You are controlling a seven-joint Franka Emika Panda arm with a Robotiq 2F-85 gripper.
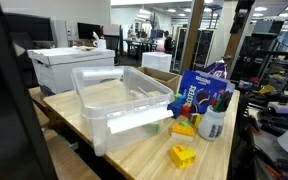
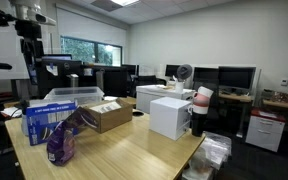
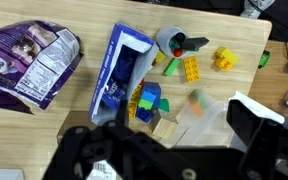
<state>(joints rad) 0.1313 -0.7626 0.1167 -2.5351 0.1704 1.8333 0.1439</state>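
Your pincer hangs spread, holding nothing, above the blue box and toy blocks on the counter.

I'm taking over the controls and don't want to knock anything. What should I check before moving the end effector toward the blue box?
1. End effector open: ok.
2. Nothing between its fingers: ok.
3. Blue box in the wrist view: ok.
4. Room around the box: not ok, toy blocks and a purple bag sit close beside it.
5. Height above the table: ok, well above it.
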